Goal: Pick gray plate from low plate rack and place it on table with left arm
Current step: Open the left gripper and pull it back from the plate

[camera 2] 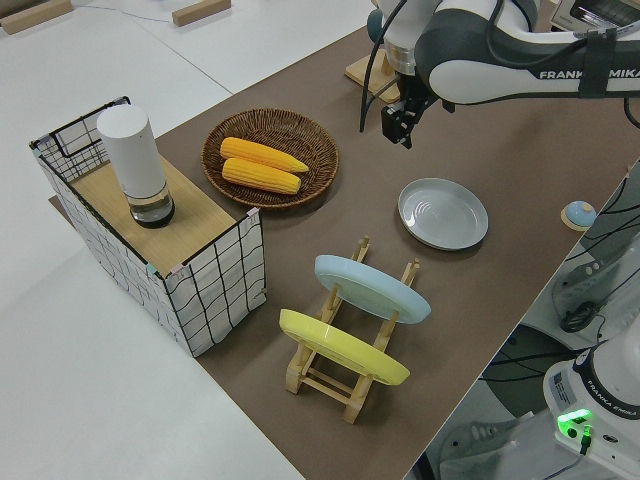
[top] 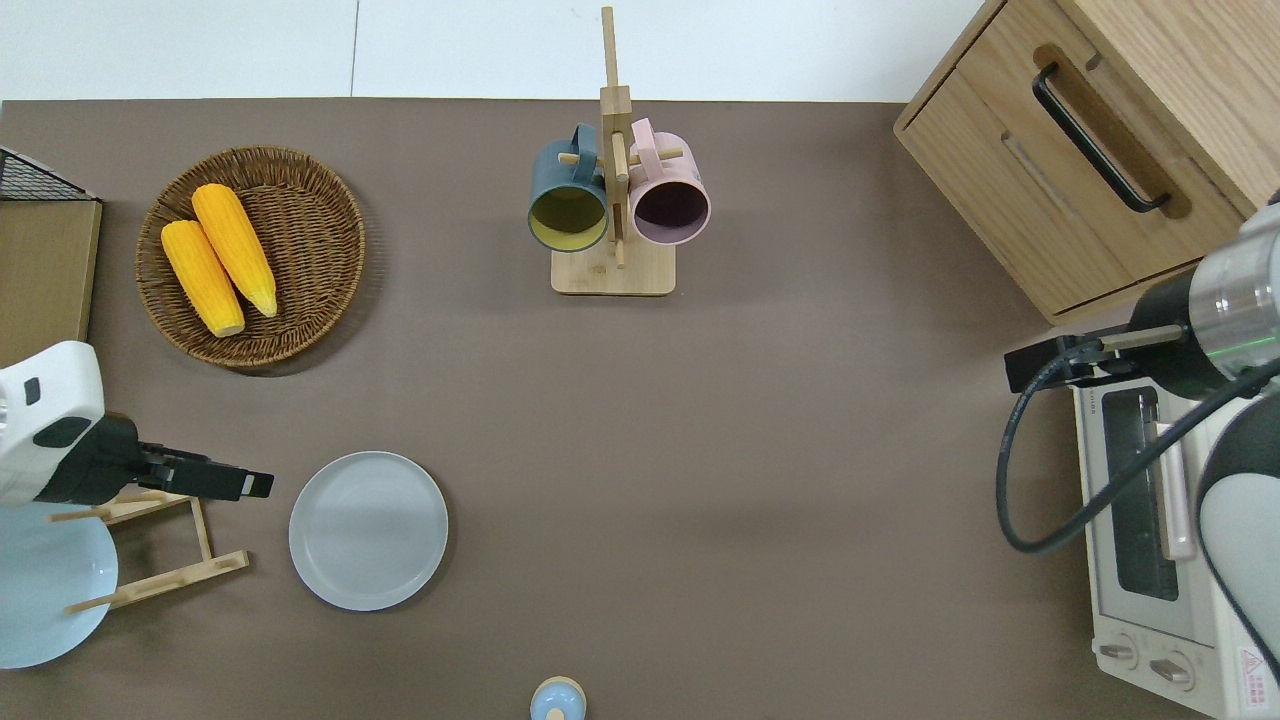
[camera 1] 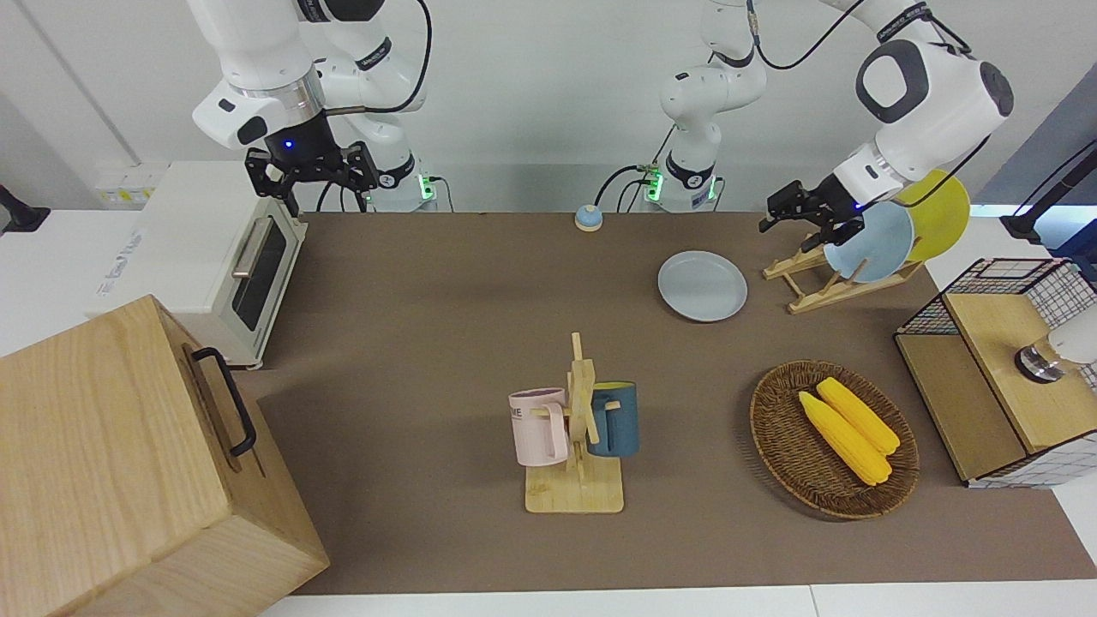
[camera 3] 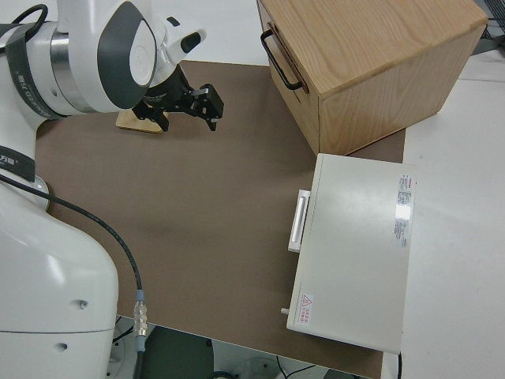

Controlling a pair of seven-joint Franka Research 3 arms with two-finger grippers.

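The gray plate [camera 1: 703,285] lies flat on the table [camera 1: 446,291], beside the low plate rack [camera 1: 823,284] toward the right arm's end; it also shows in the overhead view [top: 368,530] and the left side view [camera 2: 443,213]. The rack [top: 150,575] holds a light blue plate [camera 1: 874,244] and a yellow plate [camera 1: 938,214]. My left gripper [top: 262,486] is open and empty, up in the air over the rack's end nearest the gray plate, clear of both; it also shows in the front view [camera 1: 787,224]. My right gripper [camera 1: 313,182] is open and parked.
A wooden mug stand [top: 612,200] with a pink and a blue mug stands mid-table. A wicker basket [top: 330,240] holds two corn cobs. A wire shelf box [camera 1: 1011,368], a toaster oven [camera 1: 214,257], a wooden drawer box [camera 1: 128,463] and a small blue bell [top: 557,698] ring the table.
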